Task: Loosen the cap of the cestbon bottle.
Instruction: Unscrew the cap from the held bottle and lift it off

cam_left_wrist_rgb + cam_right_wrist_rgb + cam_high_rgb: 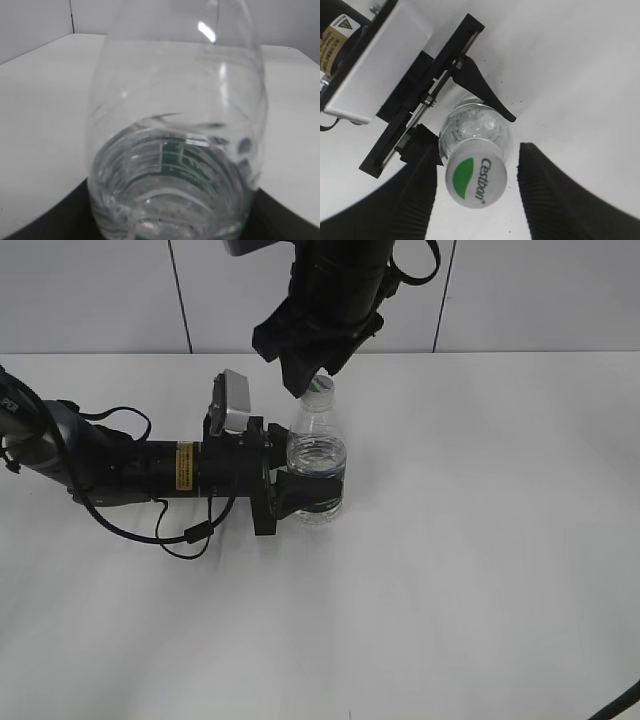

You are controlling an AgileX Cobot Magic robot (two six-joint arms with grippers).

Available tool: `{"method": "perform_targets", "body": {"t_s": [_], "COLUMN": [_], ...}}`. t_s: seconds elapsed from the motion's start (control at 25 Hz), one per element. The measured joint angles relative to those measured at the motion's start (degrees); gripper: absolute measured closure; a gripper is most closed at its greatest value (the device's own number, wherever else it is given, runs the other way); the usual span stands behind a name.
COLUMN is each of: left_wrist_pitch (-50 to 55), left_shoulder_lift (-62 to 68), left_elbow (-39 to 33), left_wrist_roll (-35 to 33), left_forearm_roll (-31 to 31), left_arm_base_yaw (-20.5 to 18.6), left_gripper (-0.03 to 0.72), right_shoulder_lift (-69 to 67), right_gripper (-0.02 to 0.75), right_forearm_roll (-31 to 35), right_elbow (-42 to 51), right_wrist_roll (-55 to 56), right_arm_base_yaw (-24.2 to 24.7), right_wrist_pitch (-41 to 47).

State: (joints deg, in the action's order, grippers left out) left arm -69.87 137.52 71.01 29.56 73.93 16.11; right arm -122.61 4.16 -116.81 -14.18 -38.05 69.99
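On my right wrist feed I read "Cestbon" in dark letters on the white cap (476, 180), beside a green leaf mark. A yellow warning-triangle sticker (339, 30) sits on the left arm; its small print is unreadable. The bottle label (187, 160) lettering is too blurred.

A white table (480, 570) meets a pale panelled wall (90, 290) behind.
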Motion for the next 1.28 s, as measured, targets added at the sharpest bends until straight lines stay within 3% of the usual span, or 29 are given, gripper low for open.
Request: {"method": "perform_targets", "body": {"t_s": [0.36, 0.6, 0.8, 1.0, 1.28], "left_wrist_pitch": [0.0, 0.0, 0.0, 0.0, 0.0], "left_shoulder_lift": [0.0, 0.0, 0.0, 0.0, 0.0], "left_elbow": [0.0, 0.0, 0.0, 0.0, 0.0], "left_wrist_roll": [0.0, 0.0, 0.0, 0.0, 0.0], "left_forearm_roll": [0.03, 0.07, 0.07, 0.07, 0.07], "left_arm_base_yaw": [-0.05, -0.05, -0.05, -0.05, -0.05], "left_gripper": [0.279, 0.279, 0.279, 0.279, 0.279], "right_shoulder_lift": [0.0, 0.0, 0.0, 0.0, 0.0], "right_gripper": [0.342, 0.44, 0.441, 0.442, 0.442], "right_forearm_roll": [0.0, -0.05, -0.3, -0.26, -0.04], "right_elbow": [1.04, 1.04, 1.04, 1.04, 1.04], "right_wrist_roll": [0.23, 0.53, -0.84, -11.82, -39.02], "right_arm_base_yaw": [0.0, 0.0, 0.0, 0.0, -0.02], "right_wrist_pitch": [0.0, 0.0, 0.0, 0.0, 0.13]}}
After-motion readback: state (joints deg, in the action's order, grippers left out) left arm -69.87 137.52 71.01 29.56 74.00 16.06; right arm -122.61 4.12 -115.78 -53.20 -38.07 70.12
